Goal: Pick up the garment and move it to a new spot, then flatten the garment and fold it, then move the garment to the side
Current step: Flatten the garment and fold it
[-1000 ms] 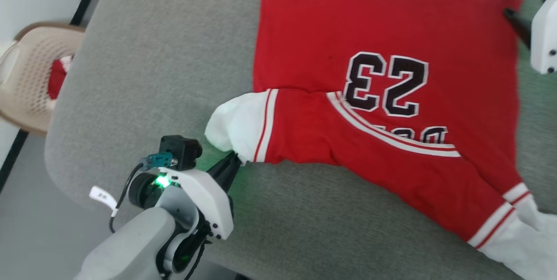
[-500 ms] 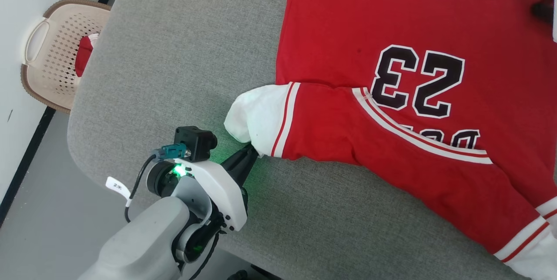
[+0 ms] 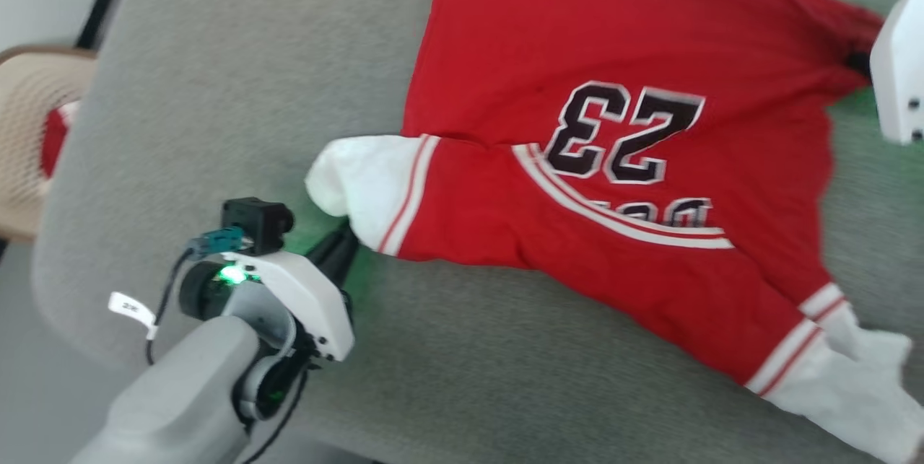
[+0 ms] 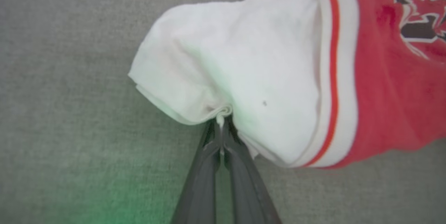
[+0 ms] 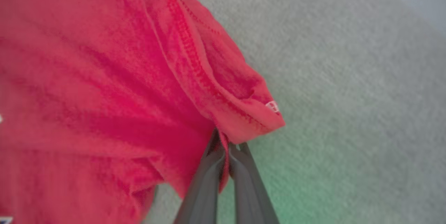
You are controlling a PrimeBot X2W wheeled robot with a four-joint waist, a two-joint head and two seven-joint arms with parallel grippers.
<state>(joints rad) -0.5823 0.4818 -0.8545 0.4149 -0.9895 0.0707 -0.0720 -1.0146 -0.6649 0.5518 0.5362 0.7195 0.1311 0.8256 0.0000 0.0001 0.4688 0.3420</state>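
**Both grippers pinched on the garment (image 3: 548, 31)**

The left gripper (image 4: 220, 121) had its two dark fingers pressed together, and a small pucker of white cloth was caught between the tips. That cloth was the edge of a white sleeve end, which bulged up and away from the fingers before meeting a red-and-white stripe band and then red fabric. In the head view this gripper (image 3: 345, 233) sat at the lower left, touching the near edge of that sleeve end.

The right gripper (image 5: 228, 144) was likewise clamped shut, on a stitched red hem corner. A fold of the red cloth ran down between its fingers, and the corner bunched just above the tips. In the head view its white housing stood at the right edge, with the dark fingers meeting the garment's far right corner.

The garment lay on a grey fabric surface (image 3: 238, 89), spread across the middle and right of the head view. A black, white-outlined 23 faced up and read upside down from the robot's side. One sleeve was folded across the body toward the robot's left — the one the left gripper held. The other ran toward the lower right and ended in a rumpled white cuff. Dark lettering nearer the robot than the number was partly covered by a striped fold.

Green light tinted the surface beside each gripper. Off the surface at the far left stood a beige basket (image 3: 22, 103), blurred, with something red in it.
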